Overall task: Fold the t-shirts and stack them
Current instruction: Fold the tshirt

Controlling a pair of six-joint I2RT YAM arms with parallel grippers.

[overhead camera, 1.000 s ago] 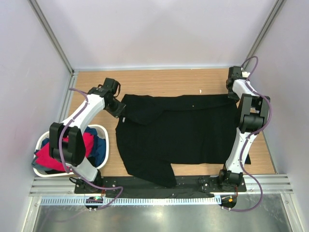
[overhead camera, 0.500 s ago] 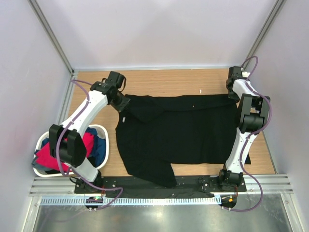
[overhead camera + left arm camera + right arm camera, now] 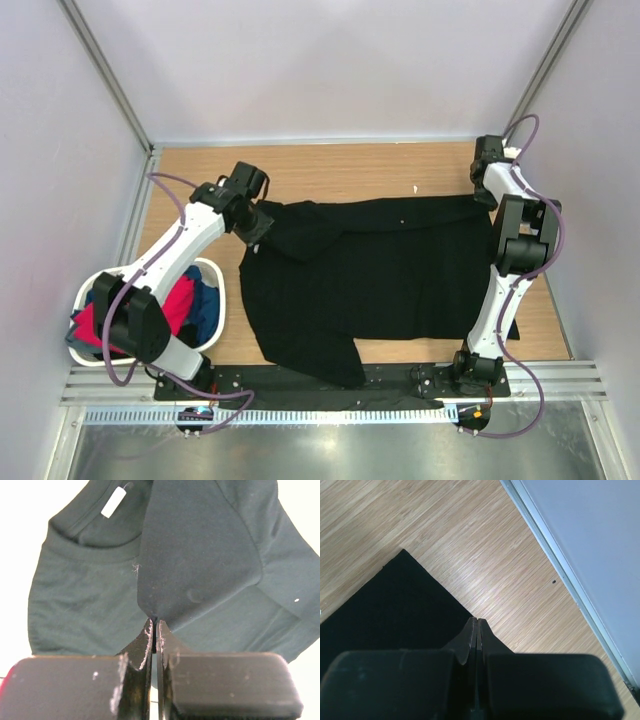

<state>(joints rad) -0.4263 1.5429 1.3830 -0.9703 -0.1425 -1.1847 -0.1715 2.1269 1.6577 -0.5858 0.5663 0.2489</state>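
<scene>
left tool [image 3: 154, 622] clamped on the sleeve of the large plain black cloth t-shirt [image 3: 380, 270] spread on the wooden worktop [image 3: 330, 170], right tool [image 3: 477, 621] shut at its edge near the far corner.

One black t-shirt [image 3: 380, 270], one red shirt [image 3: 176, 302], one blue shirt [image 3: 206, 306], one basket [image 3: 222, 287], one table [image 3: 330, 165]; two hands: left hand [image 3: 154, 625], right hand [image 3: 476, 622].

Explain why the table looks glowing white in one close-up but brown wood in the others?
Left wrist view: the black t-shirt fills the frame, so the table likely overexposes to white. Right wrist view: grain shows, with a pale glare patch. Top view: even light.
</scene>
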